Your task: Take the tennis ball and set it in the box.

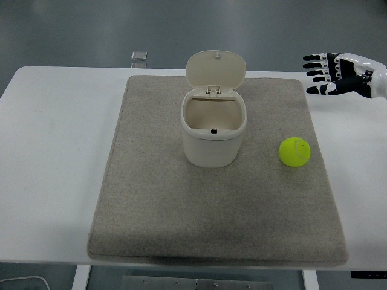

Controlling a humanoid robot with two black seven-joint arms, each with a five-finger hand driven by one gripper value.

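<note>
Yellow tennis ball (294, 151) on mat (151, 199), box (213, 130) open

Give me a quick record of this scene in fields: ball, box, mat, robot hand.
ball: tennis ball on the grey mat, right of the box, untouched
box: white box, mid-mat, lid hinged up, open
right hand: right hand above the table's far right, fingers spread, holding nothing
left hand: not in view
</note>
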